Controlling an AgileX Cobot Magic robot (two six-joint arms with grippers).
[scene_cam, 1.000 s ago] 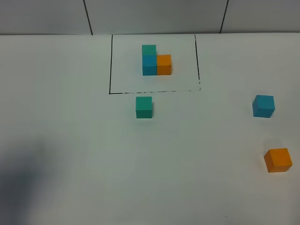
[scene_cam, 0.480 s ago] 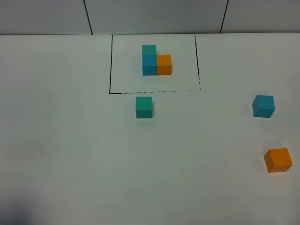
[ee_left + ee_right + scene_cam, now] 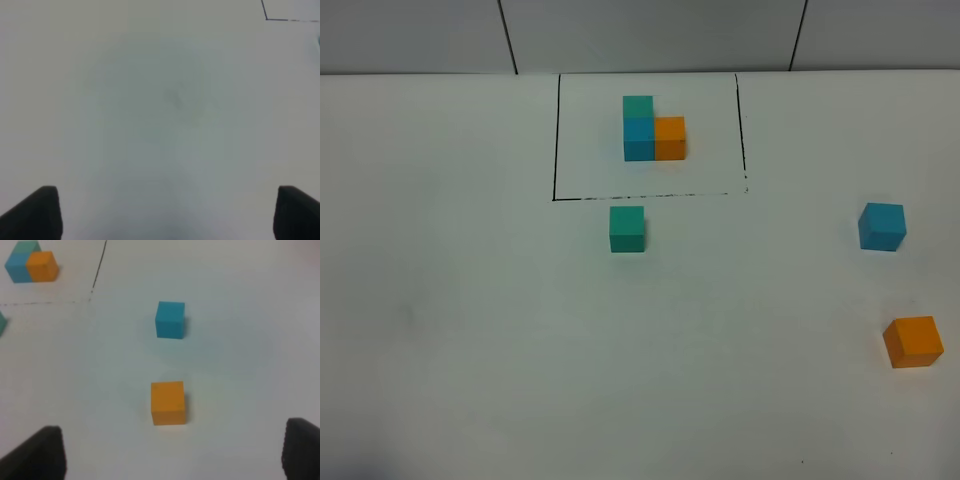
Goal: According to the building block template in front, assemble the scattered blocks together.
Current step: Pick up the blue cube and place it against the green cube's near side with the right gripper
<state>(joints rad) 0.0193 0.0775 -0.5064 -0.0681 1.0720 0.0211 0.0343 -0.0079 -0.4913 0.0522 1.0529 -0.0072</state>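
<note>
The building block template (image 3: 652,133) is an L of joined teal-green, blue and orange cubes inside a thin black drawn rectangle (image 3: 556,140) at the back of the table; it also shows in the right wrist view (image 3: 32,263). The loose teal-green cube (image 3: 627,228) sits just in front of the frame. The loose blue cube (image 3: 882,226) (image 3: 170,319) and the loose orange cube (image 3: 913,341) (image 3: 168,402) lie at the right. Neither gripper shows in the high view. My left gripper (image 3: 170,212) is open over bare table. My right gripper (image 3: 172,452) is open, a little short of the orange cube.
The table is white, with a grey panelled wall (image 3: 650,35) behind it. A corner of the black frame (image 3: 266,18) shows in the left wrist view.
A dark shadow at the lower left of the table has shrunk away toward the corner. No cube has moved.
</note>
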